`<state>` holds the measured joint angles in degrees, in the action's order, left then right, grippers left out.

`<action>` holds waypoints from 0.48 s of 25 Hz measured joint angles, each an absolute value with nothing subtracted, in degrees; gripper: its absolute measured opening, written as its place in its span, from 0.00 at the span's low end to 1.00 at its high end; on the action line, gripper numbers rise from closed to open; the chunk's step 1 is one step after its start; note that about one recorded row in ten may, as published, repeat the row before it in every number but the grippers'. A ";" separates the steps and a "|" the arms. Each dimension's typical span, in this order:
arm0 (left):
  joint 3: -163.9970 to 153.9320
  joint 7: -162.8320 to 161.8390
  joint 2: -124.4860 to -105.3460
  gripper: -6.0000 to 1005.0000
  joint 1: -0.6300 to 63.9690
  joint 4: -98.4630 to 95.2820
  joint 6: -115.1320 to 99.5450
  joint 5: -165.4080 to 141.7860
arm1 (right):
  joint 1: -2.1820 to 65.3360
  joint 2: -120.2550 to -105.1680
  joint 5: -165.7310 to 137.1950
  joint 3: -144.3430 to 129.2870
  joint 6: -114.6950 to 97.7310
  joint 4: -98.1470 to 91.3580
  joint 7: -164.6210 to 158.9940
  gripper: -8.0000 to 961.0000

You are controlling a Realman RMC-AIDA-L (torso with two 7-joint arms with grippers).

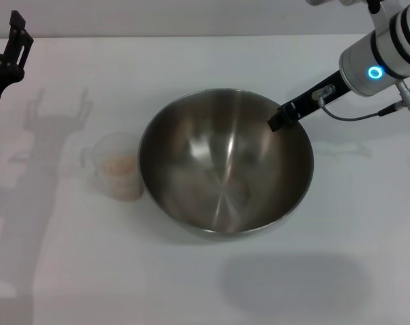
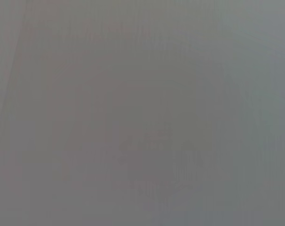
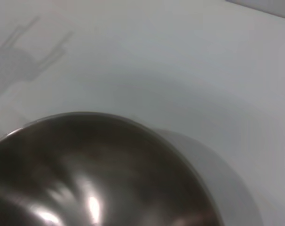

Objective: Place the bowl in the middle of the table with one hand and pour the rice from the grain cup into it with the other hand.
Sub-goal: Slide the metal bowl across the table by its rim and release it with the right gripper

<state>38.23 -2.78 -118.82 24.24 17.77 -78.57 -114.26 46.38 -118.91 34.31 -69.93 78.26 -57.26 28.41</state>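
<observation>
The large steel bowl (image 1: 225, 166) stands near the middle of the white table (image 1: 212, 284). My right gripper (image 1: 279, 118) reaches in from the upper right and is clamped on the bowl's far right rim, with one black finger showing inside the wall. The right wrist view looks down on the bowl (image 3: 95, 174) from that rim. The clear grain cup (image 1: 117, 166), with beige rice (image 1: 120, 166) in it, stands just left of the bowl. My left gripper (image 1: 17, 37) hangs raised at the far left, apart from the cup; its forked shadow shows the fingers spread.
The table's far edge (image 1: 191, 37) runs along the top of the head view. Arm shadows fall on the tabletop left of the cup and in front of the bowl. The left wrist view holds only a blank grey surface.
</observation>
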 joint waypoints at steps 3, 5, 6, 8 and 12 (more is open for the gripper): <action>38.23 -2.80 -118.83 0.84 24.06 17.75 -78.65 -114.25 | 45.80 -118.91 34.29 -70.34 78.43 -59.81 28.73 0.14; 38.23 -2.80 -118.83 0.84 24.01 17.75 -78.68 -114.25 | 45.30 -118.91 34.28 -70.72 78.53 -61.93 28.73 0.24; 38.23 -2.81 -118.82 0.84 23.96 17.75 -78.76 -114.27 | 45.30 -118.91 34.28 -70.72 78.53 -61.93 28.73 0.29; 38.23 -2.82 -118.89 0.84 23.82 17.75 -78.88 -114.46 | 44.72 -118.96 34.27 -70.84 78.63 -65.42 28.74 0.36; 38.23 -2.82 -118.92 0.84 23.61 17.75 -78.99 -114.50 | 44.61 -118.93 34.23 -70.86 78.48 -68.62 28.89 0.45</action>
